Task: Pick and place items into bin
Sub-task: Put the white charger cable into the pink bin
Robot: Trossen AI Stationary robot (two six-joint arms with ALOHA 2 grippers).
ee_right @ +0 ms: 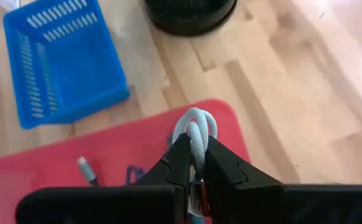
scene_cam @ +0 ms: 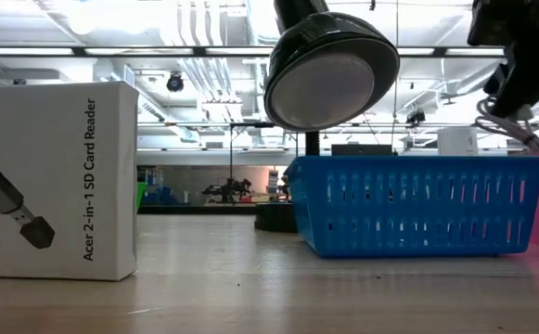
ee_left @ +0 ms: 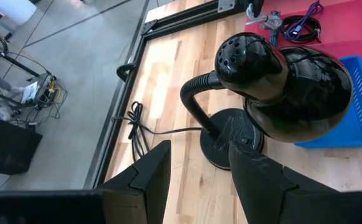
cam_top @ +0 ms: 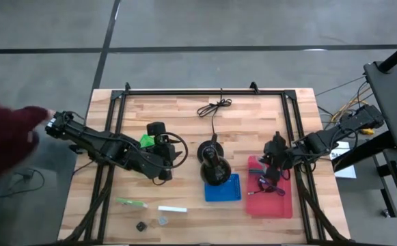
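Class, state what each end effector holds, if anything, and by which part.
The right end effector pinches a loop of pale braided cable at its bend, above the red tray. The left end effector holds nothing.

Wooden butcher-block tabletop (cam_top: 184,130) w/ black metal frame rails (cam_top: 205,92) along the edges. Black gooseneck desk lamp (cam_top: 214,166) stands mid-table, round base on the wood, dome head tipped over toward the blue basket's far edge; its black cord (cam_top: 214,108) runs to the far edge & ends in a tied bundle. White carton (scene_cam: 54,179), printed "Acer 2-in-1 SD Card Reader", upright at low view's left. Person's dark red sleeve (cam_top: 3,133) at table's left side, off the top. Grey concrete floor (cam_top: 253,27) around.
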